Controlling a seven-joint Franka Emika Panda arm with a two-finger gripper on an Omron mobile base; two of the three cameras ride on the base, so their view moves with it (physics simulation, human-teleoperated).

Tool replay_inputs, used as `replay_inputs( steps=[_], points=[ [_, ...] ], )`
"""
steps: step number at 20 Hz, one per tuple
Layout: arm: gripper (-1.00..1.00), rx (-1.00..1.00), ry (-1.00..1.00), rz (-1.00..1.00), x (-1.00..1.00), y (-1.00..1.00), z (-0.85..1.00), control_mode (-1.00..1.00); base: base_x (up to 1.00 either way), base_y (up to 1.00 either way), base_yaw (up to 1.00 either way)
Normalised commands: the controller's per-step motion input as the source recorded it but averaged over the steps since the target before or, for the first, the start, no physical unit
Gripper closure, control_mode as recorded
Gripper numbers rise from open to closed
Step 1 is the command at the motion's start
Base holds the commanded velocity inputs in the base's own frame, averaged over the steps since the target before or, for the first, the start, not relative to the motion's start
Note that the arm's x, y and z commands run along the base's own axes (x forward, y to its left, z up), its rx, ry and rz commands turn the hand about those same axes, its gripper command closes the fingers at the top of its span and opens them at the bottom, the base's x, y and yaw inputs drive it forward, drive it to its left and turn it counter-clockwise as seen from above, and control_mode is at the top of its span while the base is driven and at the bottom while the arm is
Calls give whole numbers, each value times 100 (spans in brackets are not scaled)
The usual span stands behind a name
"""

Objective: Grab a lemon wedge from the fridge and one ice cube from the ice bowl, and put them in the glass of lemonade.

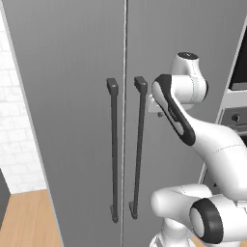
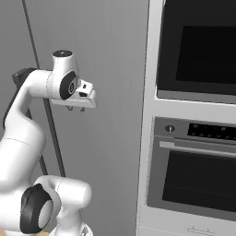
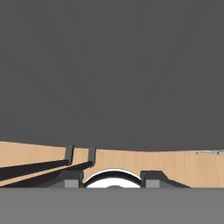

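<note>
Step in hand, as I judge it: getting the fridge (image 1: 72, 120) open, first leg of fetching the lemon wedge. Both grey doors shut, seam running between the two dark bar handles. Gripper (image 2: 76, 109) hangs off the hand, fingers pointing down, close in front of the right door, just beside the right handle (image 1: 139, 149) near its top but not on it. Holding nothing; can't tell how wide the jaws stand. Next move prob. needs the gripper turned toward that bar, closed round it, then a pull outward. Black oven (image 2: 198, 46) stands to the fridge's right. Wood floor (image 1: 29, 217) below.
</note>
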Motion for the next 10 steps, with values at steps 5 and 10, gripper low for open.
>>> replay_inputs(
  steps=[5,10],
  points=[
    [-100,0,0,-1,-2,-1,0,-100,0,0,0],
    [-100,7,4,-10,-48,-1,-31,-100,0,0,0]
  ],
)
